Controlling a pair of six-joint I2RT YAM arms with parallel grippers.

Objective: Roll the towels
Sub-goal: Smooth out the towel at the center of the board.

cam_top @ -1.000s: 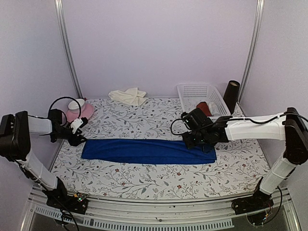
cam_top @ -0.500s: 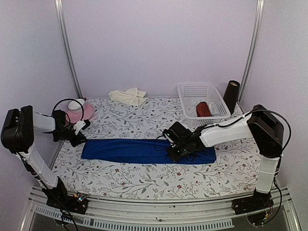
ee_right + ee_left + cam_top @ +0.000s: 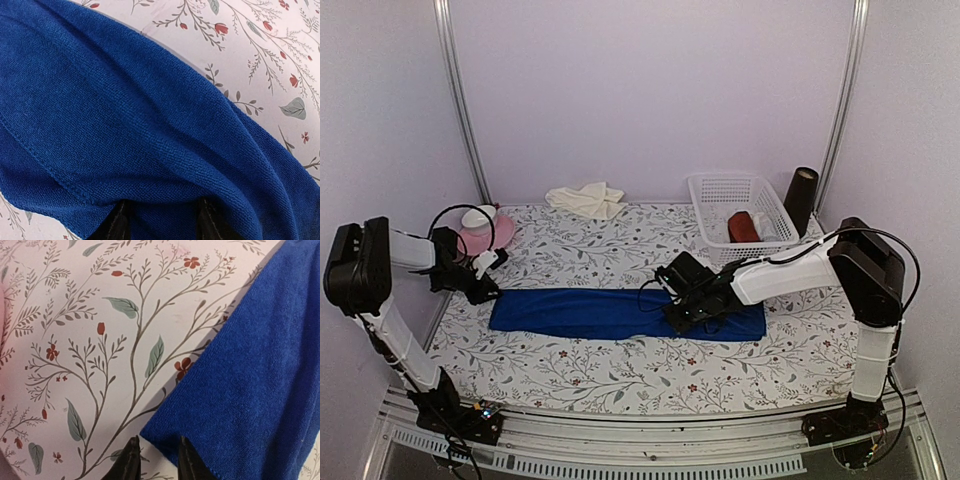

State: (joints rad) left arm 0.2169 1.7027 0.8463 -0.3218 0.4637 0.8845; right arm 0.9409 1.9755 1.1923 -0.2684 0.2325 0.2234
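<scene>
Cloth fills most of the right wrist view. The blue towel [image 3: 590, 312] lies as a long, flat strip running left to right across the middle of the flower-printed table [image 3: 620, 372].

The left gripper [image 3: 485, 290] is down at the strip's left end, its arm reaching in low from the left edge. In the left wrist view its two dark fingers [image 3: 131, 462] point down at the table with only a narrow gap between them. The towel's far-left corner [image 3: 165, 442] sits in that gap, with a sliver of bare table beside it. Whether the pads actually press the cloth cannot be told from here.

The right gripper [image 3: 685, 308] sits on the towel right of its middle, its arm stretched in low from the right side. In the right wrist view its fingers [image 3: 117, 222] stand part way apart, and a thick fold of blue cloth [image 3: 165, 150] packs the space between them and bulges up over their tips. This gripper is pinching that fold. A stitched hem runs down the left side of that view.

The cream towel [image 3: 586, 198] lies crumpled at the far edge of the table, well apart from both grippers. A white basket [image 3: 715, 183] at the far right holds a dark red roll [image 3: 742, 226].
</scene>
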